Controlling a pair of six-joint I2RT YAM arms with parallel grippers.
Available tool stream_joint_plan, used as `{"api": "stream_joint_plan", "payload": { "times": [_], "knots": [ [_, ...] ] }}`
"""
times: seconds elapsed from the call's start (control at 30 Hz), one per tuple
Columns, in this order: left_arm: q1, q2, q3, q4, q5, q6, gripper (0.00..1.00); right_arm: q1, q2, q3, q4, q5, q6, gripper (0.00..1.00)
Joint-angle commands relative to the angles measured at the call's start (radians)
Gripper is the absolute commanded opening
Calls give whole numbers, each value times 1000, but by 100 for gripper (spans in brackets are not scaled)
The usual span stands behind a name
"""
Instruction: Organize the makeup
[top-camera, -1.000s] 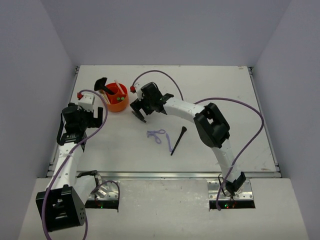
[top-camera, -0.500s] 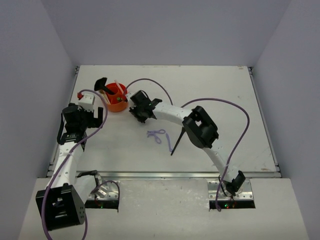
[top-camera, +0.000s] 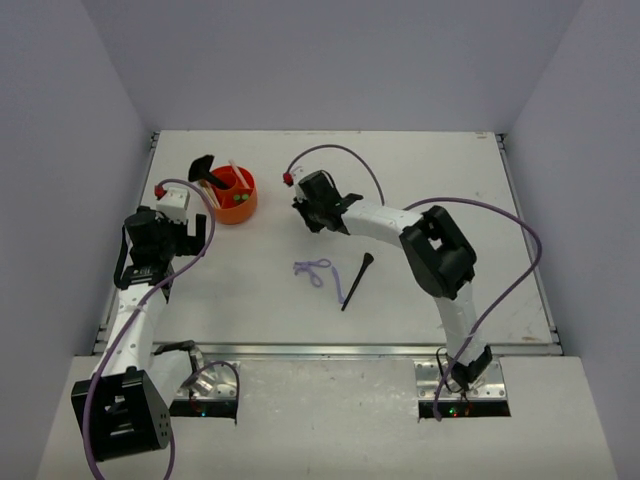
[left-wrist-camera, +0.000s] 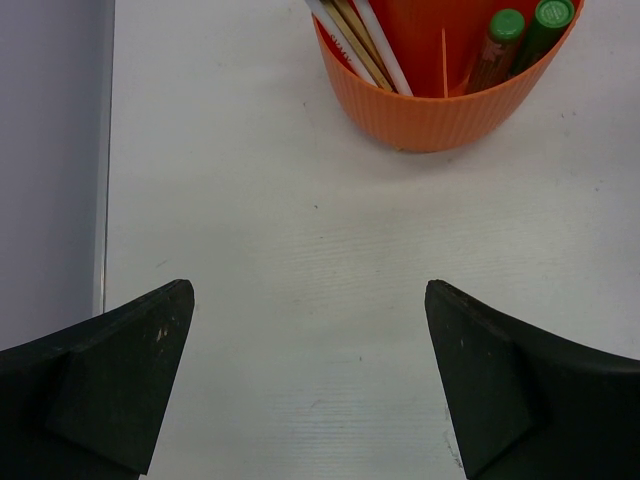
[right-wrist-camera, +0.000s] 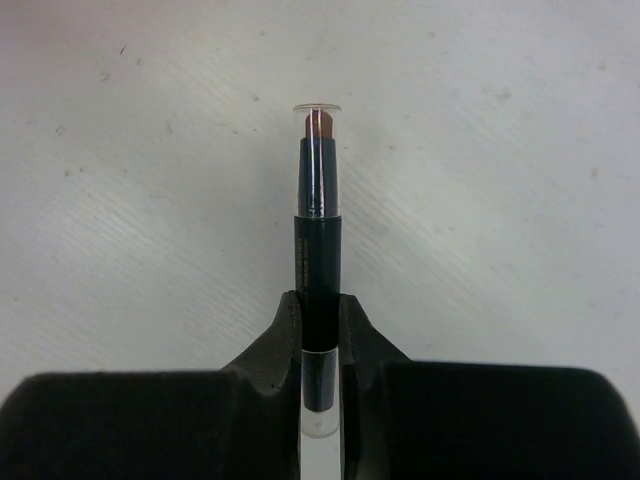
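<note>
My right gripper (right-wrist-camera: 320, 330) is shut on a dark pencil (right-wrist-camera: 318, 250) with a clear cap, which points forward over the white table. In the top view this gripper (top-camera: 312, 218) hangs right of the orange tub (top-camera: 236, 212). The tub holds a black brush (top-camera: 205, 168), pale sticks (left-wrist-camera: 365, 45) and green tubes (left-wrist-camera: 505, 40). A lilac looped tool (top-camera: 313, 270) and another black brush (top-camera: 356, 280) lie on the table mid-front. My left gripper (left-wrist-camera: 310, 390) is open and empty, just short of the tub (left-wrist-camera: 440, 110).
The table's left edge and the grey wall (left-wrist-camera: 50, 150) run close beside the left gripper. The right arm's purple cable (top-camera: 500, 230) loops over the table's right half. A metal rail (top-camera: 330, 350) marks the near edge.
The right gripper went from open to shut. It dipped left toward the tub, then swung back right and now holds the dark pencil. The left arm stayed still.
</note>
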Motion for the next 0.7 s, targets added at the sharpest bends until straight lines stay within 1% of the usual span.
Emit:
{"api": "stream_joint_plan", "payload": {
  "times": [0.0,0.03,0.1,0.13,0.17,0.23,0.27,0.33,0.37,0.47,0.53,0.63,0.67],
  "knots": [
    [11,-10,15,29,7,-9,98,-45,-254,-214,583,-150,97,0],
    [11,-11,13,29,8,-9,98,-47,-276,-255,704,-168,111,0],
    [11,-11,9,36,8,-9,98,-47,-248,-262,920,-188,128,0],
    [11,-11,8,37,8,-9,98,-47,-206,-230,1004,-208,145,0],
    [11,-7,9,37,7,-10,98,-47,-131,-140,1031,-221,158,0],
    [11,-4,11,36,5,-9,98,-47,-23,59,1051,-256,199,0],
    [11,-5,11,36,5,-9,98,-47,29,71,1053,-258,202,0],
    [11,-6,5,40,6,-9,98,-45,185,260,1050,-275,253,0],
    [12,-8,0,42,9,-9,98,-45,238,327,1047,-275,266,0],
    [12,-6,-4,49,12,-4,98,-45,436,611,928,-238,285,0],
    [12,1,-6,56,16,-6,99,-43,469,647,936,-238,304,0],
    [12,14,-6,57,29,-9,99,-37,468,594,999,-271,308,0],
    [12,18,-5,56,30,-9,99,-33,467,591,991,-278,293,0]
  ]
}}
